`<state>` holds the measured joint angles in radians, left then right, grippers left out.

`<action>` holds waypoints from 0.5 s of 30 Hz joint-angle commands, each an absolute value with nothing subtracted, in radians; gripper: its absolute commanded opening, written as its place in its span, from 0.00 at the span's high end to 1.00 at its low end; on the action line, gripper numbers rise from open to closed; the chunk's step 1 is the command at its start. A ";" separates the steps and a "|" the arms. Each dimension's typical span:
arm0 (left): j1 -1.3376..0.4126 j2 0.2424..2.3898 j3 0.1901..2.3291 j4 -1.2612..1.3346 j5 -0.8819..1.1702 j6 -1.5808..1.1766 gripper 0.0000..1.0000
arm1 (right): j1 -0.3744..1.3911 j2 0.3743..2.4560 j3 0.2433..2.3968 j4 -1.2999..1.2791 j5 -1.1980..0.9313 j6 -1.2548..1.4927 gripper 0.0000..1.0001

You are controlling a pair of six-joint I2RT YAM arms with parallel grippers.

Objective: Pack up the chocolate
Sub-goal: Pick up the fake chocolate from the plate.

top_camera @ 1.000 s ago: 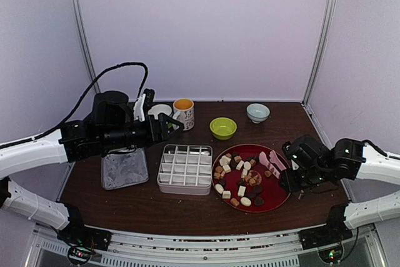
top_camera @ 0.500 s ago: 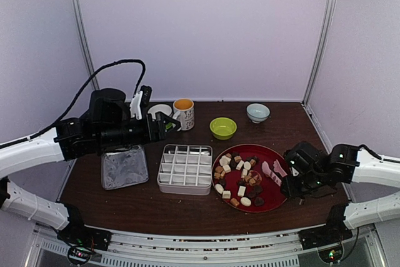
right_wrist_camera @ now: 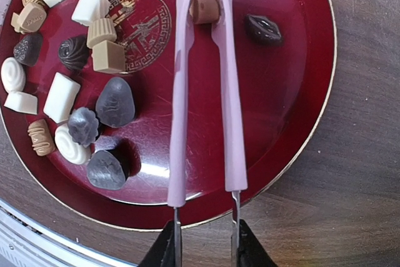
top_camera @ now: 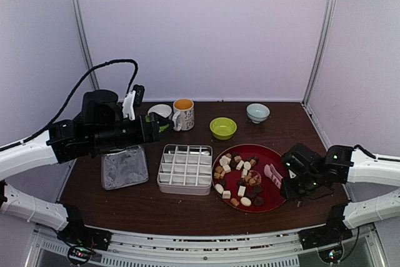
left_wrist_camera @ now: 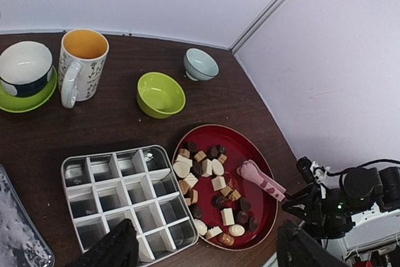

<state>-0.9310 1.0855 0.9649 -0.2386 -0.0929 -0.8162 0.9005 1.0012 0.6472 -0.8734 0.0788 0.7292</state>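
Note:
Many small chocolate pieces [top_camera: 239,176] in white, tan and dark brown lie on a red plate [top_camera: 280,197]. They also show in the left wrist view [left_wrist_camera: 215,186] and the right wrist view [right_wrist_camera: 94,60]. My right gripper [top_camera: 290,178] [right_wrist_camera: 205,248] is shut on pink tongs [right_wrist_camera: 228,92] whose tips reach over the plate. A tan piece [right_wrist_camera: 204,7] sits between the tong tips. An empty grey divider tray [top_camera: 185,168] [left_wrist_camera: 119,195] stands left of the plate. My left gripper [top_camera: 161,126] [left_wrist_camera: 206,245] hovers high over the back left, open and empty.
A pale tin lid [top_camera: 124,167] lies left of the tray. At the back stand a white cup on a green saucer [top_camera: 160,110], an orange-lined mug [top_camera: 184,114], a green bowl [top_camera: 223,128] and a pale blue bowl [top_camera: 258,112]. A dark piece [right_wrist_camera: 263,29] lies right of the tongs.
My right gripper has lowered and drawn in over the plate's right edge with the tongs. My left arm has pulled back to the left and risen slightly.

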 commanded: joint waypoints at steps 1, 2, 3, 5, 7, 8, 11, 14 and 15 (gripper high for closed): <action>-0.927 1.069 0.959 -0.222 -0.113 -0.793 0.21 | 0.895 0.992 0.670 -0.881 0.091 0.724 0.74; -0.927 1.064 0.953 -0.216 -0.115 -0.793 0.21 | 0.895 0.992 0.671 -0.884 0.094 0.724 0.74; -0.927 1.060 0.950 -0.212 -0.118 -0.794 0.21 | 0.893 0.992 0.672 -0.888 0.097 0.723 0.74; -0.927 1.051 0.947 -0.214 -0.125 -0.792 0.21 | 0.896 0.995 0.677 -0.895 0.099 0.721 0.75; -0.927 1.043 0.946 -0.219 -0.133 -0.789 0.21 | 0.894 0.993 0.689 -0.899 0.103 0.718 0.75; -0.927 1.039 0.948 -0.224 -0.137 -0.787 0.22 | 0.895 0.990 0.697 -0.899 0.104 0.716 0.76; -0.927 1.029 0.948 -0.237 -0.147 -0.782 0.22 | 0.894 0.981 0.724 -0.904 0.105 0.703 0.75; -0.927 1.022 0.948 -0.244 -0.156 -0.778 0.22 | 0.895 0.969 0.751 -0.907 0.108 0.684 0.76; -0.927 1.021 0.948 -0.247 -0.158 -0.777 0.22 | 0.895 0.965 0.757 -0.908 0.109 0.678 0.76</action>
<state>-0.9310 1.0389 0.9554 -0.2565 -0.1322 -0.8009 0.9005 0.9939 0.7055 -0.9024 0.0795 0.7067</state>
